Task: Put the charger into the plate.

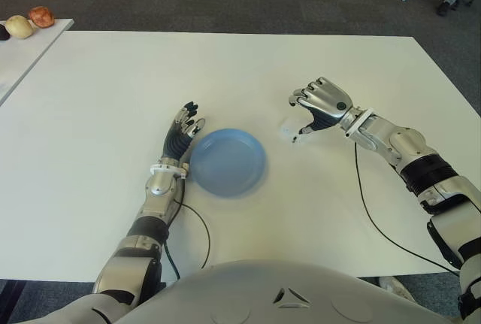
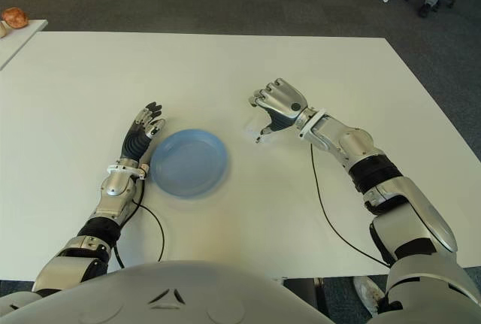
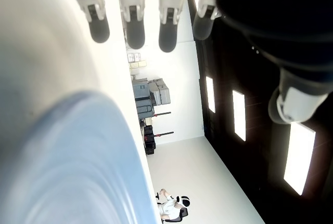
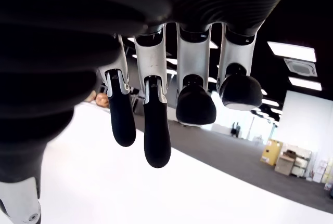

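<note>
One blue plate (image 1: 227, 162) sits mid-table (image 1: 113, 83) in your left eye view, the left hand (image 1: 183, 133) just beside its left rim, perhaps to steady it. One small white charger (image 1: 286, 129) lies right of the plate, under your right hand (image 1: 319, 106). The left wrist view shows that hand's fingers (image 3: 134, 24) straight and apart, holding nothing. In the right wrist view, fingers (image 4: 156, 130) hang half-curled and empty, seemingly poised to grasp.
</note>
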